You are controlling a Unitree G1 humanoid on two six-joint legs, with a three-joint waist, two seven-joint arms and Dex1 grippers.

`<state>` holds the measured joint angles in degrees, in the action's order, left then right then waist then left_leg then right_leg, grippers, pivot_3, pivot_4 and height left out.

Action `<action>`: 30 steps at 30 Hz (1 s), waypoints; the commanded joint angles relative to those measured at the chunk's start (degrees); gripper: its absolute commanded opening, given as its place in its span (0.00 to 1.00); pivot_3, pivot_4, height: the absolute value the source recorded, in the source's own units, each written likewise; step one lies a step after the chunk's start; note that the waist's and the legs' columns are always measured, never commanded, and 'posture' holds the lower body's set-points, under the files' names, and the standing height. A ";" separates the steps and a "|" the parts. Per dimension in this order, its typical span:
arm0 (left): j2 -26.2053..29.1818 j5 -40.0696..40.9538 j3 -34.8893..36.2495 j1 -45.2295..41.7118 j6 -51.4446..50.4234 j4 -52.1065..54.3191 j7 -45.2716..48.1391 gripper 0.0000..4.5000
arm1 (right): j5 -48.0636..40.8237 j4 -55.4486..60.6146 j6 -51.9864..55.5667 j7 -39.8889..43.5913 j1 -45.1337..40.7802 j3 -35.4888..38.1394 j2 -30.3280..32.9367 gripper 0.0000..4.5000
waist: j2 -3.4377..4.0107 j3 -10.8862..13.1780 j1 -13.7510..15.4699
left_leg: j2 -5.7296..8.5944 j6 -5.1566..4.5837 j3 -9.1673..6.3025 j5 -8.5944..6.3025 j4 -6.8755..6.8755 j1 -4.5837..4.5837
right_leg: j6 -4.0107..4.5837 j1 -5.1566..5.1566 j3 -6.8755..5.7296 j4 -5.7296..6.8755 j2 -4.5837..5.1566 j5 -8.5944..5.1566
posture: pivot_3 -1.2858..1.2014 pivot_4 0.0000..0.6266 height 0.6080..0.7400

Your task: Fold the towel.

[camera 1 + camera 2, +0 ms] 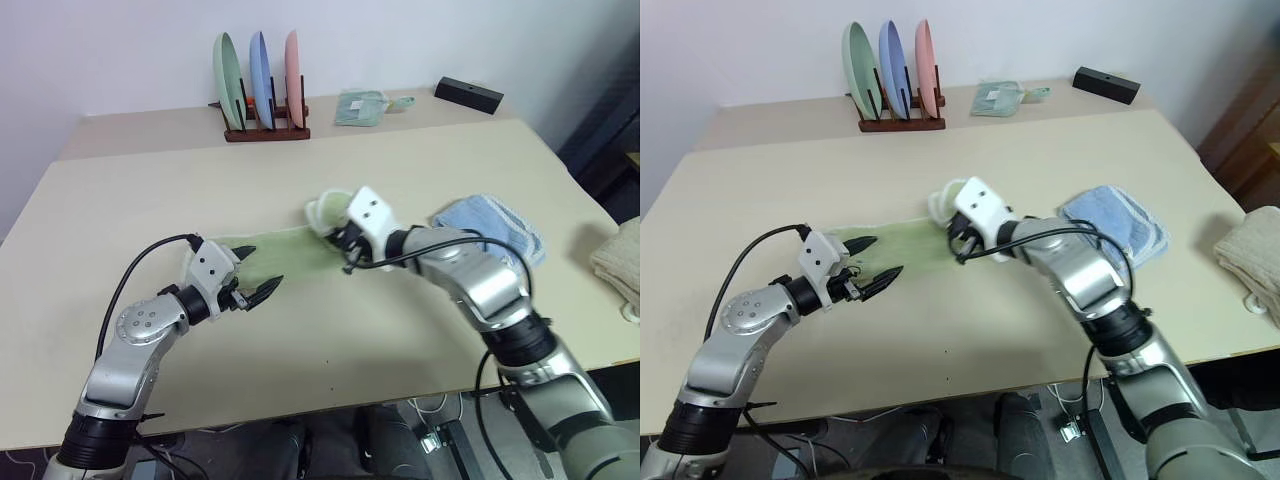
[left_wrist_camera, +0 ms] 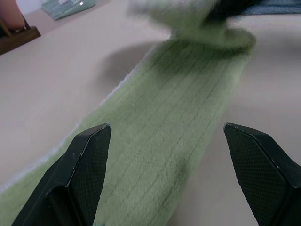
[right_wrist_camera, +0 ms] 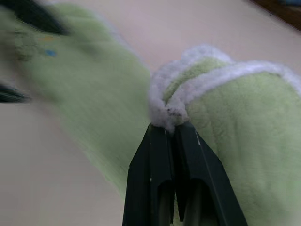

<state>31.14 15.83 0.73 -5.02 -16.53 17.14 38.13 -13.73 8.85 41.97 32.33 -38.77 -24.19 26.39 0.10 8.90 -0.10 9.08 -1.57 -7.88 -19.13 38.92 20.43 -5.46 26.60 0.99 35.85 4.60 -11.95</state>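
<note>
Two grippers are engaged over a light green fluffy terry towel with white stitched edging, which is laid as a long narrow strip across the middle of a pale beige table. The right gripper is seen clamped tight on the towel's white-edged end, which is bunched and lifted clear of the surface near the centre of the table. The left gripper is held with its black fingers spread wide, just above the flat opposite end of the strip, with nothing between them. The cloth is judged soft, light and limp: it sags and bunches wherever it is raised and will hold no shape unaided, so drag and uneven folding are to be expected if only one end is carried. The stitched edging and the corners are judged the soundest places for a grip, the pile being thick enough to slip from a shallow pinch. The tabletop appears smooth, matt and level. A folded light blue terry towel lies just beside the right arm, and a folded beige cloth rests at the table's right edge. At the far side stand a dark wooden rack holding three upright plates, a small pale teal cloth and a black rectangular block, all well apart from the work, before a plain white wall.
</note>
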 commanded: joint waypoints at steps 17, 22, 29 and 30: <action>-0.64 2.13 4.76 4.91 -1.68 4.45 -3.15 0.88 | -0.29 6.46 -12.47 13.14 5.95 8.02 3.79 0.83 | 0.00 0.00 0.87 | 0.03 -0.01 -0.01 -0.01 0.05 -0.02 | -0.01 -0.08 0.00 -0.08 -0.01 0.01 | 0.52 0.24 1.00; -3.02 4.96 7.24 7.88 -4.99 7.42 -6.08 0.88 | -1.99 -2.58 -10.35 7.30 2.50 16.21 -0.32 0.40 | -0.01 0.00 0.78 | 0.02 0.00 -0.02 -0.02 0.05 -0.07 | -0.01 -0.11 0.00 -0.06 -0.03 0.01 | 0.52 0.24 1.00; -5.63 4.21 7.60 10.19 -6.08 8.31 -10.59 0.88 | 4.65 -23.07 -22.42 3.59 -1.55 13.94 -7.99 0.01 | -0.01 0.00 0.78 | 0.01 0.00 0.00 -0.02 0.03 -0.08 | 0.00 -0.10 0.01 -0.05 -0.03 0.01 | 0.52 0.24 1.00; -5.98 4.24 7.74 10.37 -6.39 8.25 -11.32 0.88 | 5.90 -26.06 -24.54 3.24 -1.97 13.36 -9.00 0.01 | 0.00 0.00 0.74 | 0.02 0.00 0.01 -0.01 0.04 -0.08 | 0.00 -0.10 0.02 -0.04 -0.03 0.01 | 0.52 0.24 1.00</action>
<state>25.36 19.97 7.05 5.03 -22.49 23.65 28.23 -9.63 -14.05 21.91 36.41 -39.25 -9.97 18.60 0.09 8.90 0.64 9.09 -1.56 -7.87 -19.14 38.96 20.33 -5.46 26.50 1.01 35.84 4.56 -11.94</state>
